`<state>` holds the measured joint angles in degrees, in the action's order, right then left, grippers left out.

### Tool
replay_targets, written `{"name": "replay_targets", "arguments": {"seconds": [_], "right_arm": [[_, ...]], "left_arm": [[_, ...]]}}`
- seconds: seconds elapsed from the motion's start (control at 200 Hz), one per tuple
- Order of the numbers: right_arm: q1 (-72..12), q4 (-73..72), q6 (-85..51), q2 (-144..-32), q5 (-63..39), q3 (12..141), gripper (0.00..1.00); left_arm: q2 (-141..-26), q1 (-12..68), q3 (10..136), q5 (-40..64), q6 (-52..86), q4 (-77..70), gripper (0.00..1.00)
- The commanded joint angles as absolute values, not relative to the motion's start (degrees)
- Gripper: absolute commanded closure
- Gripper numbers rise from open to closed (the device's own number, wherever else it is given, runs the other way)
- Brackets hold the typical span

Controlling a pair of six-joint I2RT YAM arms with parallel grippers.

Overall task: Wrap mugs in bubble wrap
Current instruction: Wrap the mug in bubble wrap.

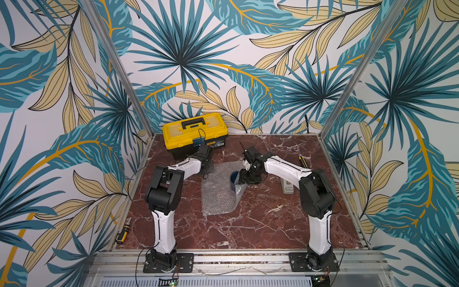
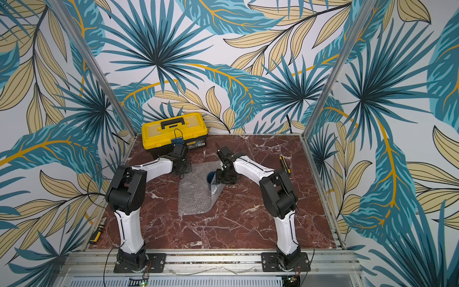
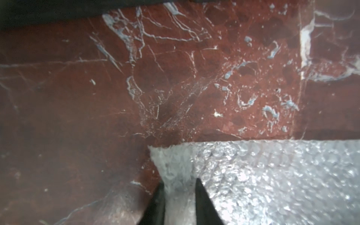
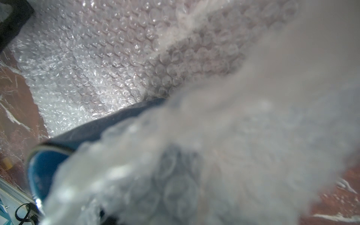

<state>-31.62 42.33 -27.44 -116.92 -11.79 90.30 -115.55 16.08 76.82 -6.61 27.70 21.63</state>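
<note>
Bubble wrap [image 1: 218, 198], a clear plastic sheet full of small air bubbles, lies in the middle of the red-brown marble table [image 1: 273, 218] in both top views. The small dark blue cylindrical mug [image 1: 233, 179] is on its far right part, and the right edge of the sheet stands up against the mug. The right gripper [image 1: 244, 177] is at the right side of the mug; its jaws are hidden. The left gripper [image 1: 208, 170] points down at the far left corner of the sheet. Behind it stands the yellow plastic toolbox [image 1: 195, 131] with a black handle; the label on its front is too small to read. A grey-white tape dispenser [image 1: 288, 187] lies beside the right arm.

In the left wrist view the two dark fingers [image 3: 202, 198] are closed on the corner of the bubble wrap, which is bunched between them.

In the right wrist view blurred bubble wrap fills most of the picture and lies over the mug, whose blue rim and side show. How the right jaws stand, I cannot tell.
</note>
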Motion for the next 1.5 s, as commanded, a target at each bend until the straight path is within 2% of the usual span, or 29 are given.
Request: {"name": "replay_targets", "arguments": {"seconds": [0.0,0.07,0.245,0.37,0.456,0.671,0.921,1.497], "right_arm": [[-31.9,43.6,-27.4,-118.4,-10.2,90.1,0.46],[-31.9,43.3,-27.7,-118.3,-10.2,89.9,0.46],[-31.8,42.5,-28.1,-117.9,-10.4,89.2,0.46],[-31.9,41.9,-28.4,-117.8,-10.8,88.8,0.46],[-31.9,41.4,-28.6,-117.6,-11.1,88.4,0.46],[-31.9,40.2,-29.4,-117.1,-11.4,87.7,0.46],[-31.9,39.7,-29.9,-116.7,-12.2,87.3,0.45],[-30.8,46.0,-32.4,-107.1,-10.9,88.1,0.43]], "left_arm": [[-113.3,16.5,77.7,-5.7,27.8,20.3,0.86],[-110.8,17.4,76.7,-5.6,27.6,19.7,0.91],[-103.3,21.4,73.8,-3.7,27.0,17.4,0.91],[-98.6,24.4,71.0,3.2,28.2,16.1,0.94],[-95.7,26.5,68.8,4.9,29.2,14.2,0.98],[-91.9,30.9,64.3,10.6,32.5,12.0,1.00],[-93.6,34.6,61.1,14.7,35.3,7.6,1.00],[-98.2,35.2,59.8,15.3,34.2,7.3,1.00]]}}
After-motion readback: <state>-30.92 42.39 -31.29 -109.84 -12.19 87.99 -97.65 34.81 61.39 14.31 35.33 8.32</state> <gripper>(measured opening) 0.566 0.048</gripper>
